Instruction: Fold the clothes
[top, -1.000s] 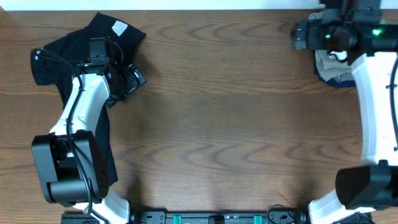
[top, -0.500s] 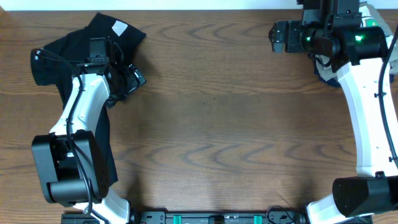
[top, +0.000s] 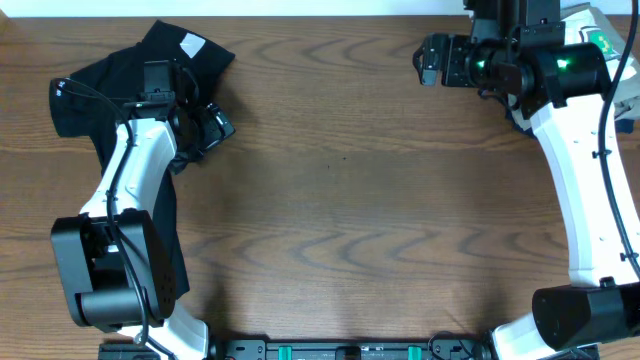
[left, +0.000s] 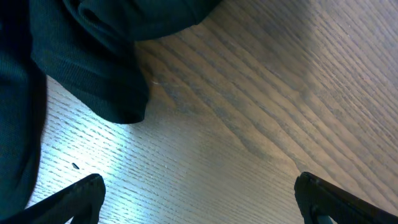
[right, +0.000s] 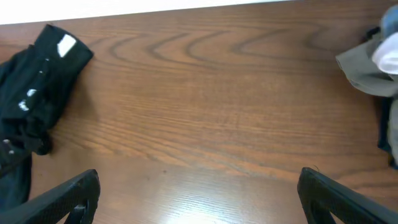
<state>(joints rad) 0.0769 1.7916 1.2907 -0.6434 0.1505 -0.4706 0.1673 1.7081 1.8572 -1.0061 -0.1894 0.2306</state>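
Note:
The black shirt (top: 105, 80) lies crumpled at the table's far left, a white label on its upper part. It also shows in the right wrist view (right: 34, 87) and as dark folds in the left wrist view (left: 74, 56). My left gripper (top: 212, 125) is open and empty at the shirt's right edge; in its wrist view (left: 199, 202) there is only bare wood between the fingers. My right gripper (top: 432, 60) is open and empty above the far right of the table, with bare wood between its fingers (right: 199, 196). The white T-shirt is on top of the khaki-and-navy stack.
A khaki-and-navy stack of garments (right: 370, 62) lies at the far right, mostly hidden under my right arm in the overhead view. The wooden table (top: 340, 220) stretches between the two arms. Its far edge runs just behind the shirt.
My right arm has swung left, away from the khaki-and-navy stack, with its gripper open. My left arm and the black shirt have not moved.

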